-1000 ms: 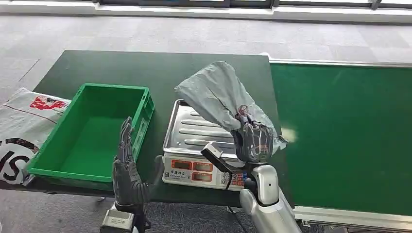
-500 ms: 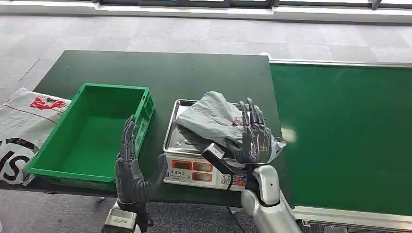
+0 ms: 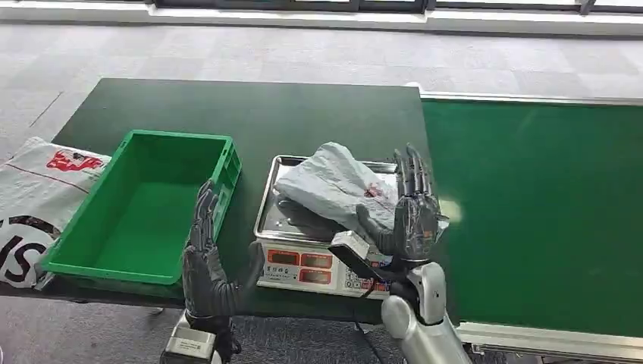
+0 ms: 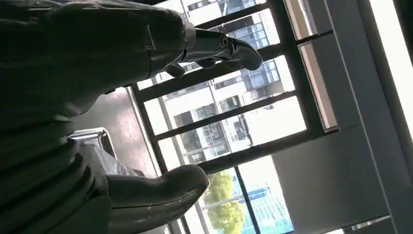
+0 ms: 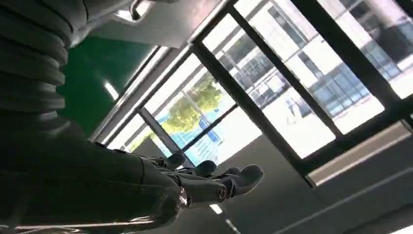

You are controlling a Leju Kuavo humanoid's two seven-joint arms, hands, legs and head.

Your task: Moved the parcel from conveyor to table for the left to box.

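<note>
The grey parcel [image 3: 334,188] lies on the scale [image 3: 303,227], which stands on the desk [image 3: 250,114] just right of the green box [image 3: 144,208]. Both hands, right [image 3: 409,216] and left [image 3: 203,262], are released, fingers spread.

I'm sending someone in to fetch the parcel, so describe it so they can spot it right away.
Look at the dark green table left of the conveyor. Beside the green crate stands a scale with a steel tray; the parcel lies on that tray. It is a crumpled grey plastic bag, the only soft grey thing there.
</note>
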